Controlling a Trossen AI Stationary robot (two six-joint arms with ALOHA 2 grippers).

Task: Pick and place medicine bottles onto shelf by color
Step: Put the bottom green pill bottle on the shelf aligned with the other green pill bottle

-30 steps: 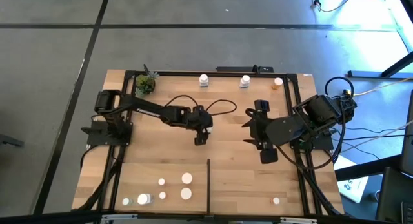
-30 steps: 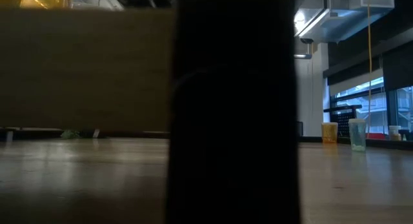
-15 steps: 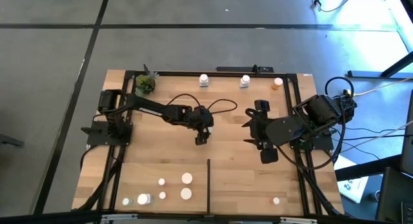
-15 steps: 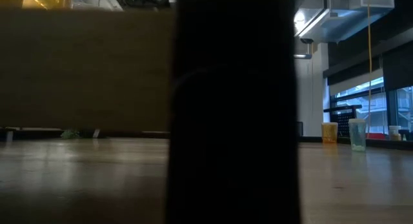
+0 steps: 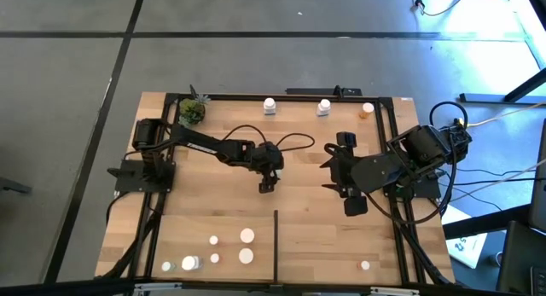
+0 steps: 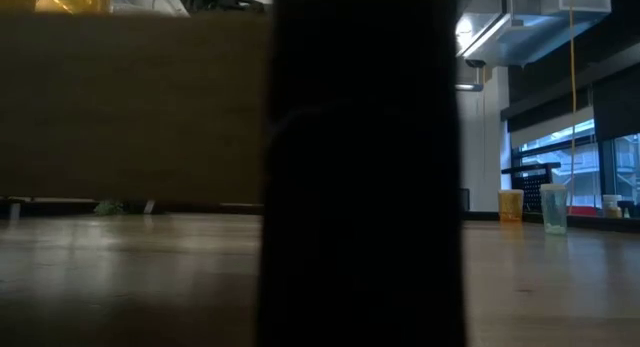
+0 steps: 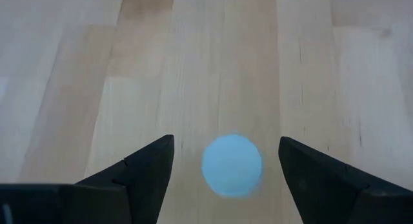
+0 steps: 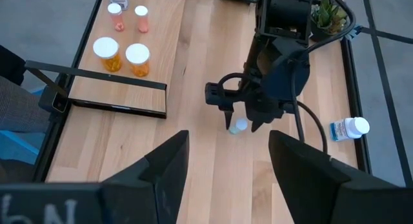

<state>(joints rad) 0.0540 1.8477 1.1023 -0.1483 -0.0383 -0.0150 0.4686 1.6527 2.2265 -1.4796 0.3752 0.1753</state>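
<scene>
The left pincer (image 5: 267, 186) hangs over the middle of the desk (image 5: 307, 219) with its fingers (image 7: 145, 169) spread, straddling a small pale-capped bottle (image 7: 231, 166) that stands on the wood between them, touched by neither finger. Nearer the front edge than that pincer, a cluster of bottles (image 5: 230, 246) sits on the shelf (image 5: 196, 228) beside the thin black divider strip (image 5: 275, 243); two more bottles (image 5: 296, 106) stand along the back edge beyond it. The right pincer (image 5: 339, 165) waits to the right of the left one, fingers (image 8: 164, 169) spread and empty, an orange bottle (image 5: 367, 110) behind it.
</scene>
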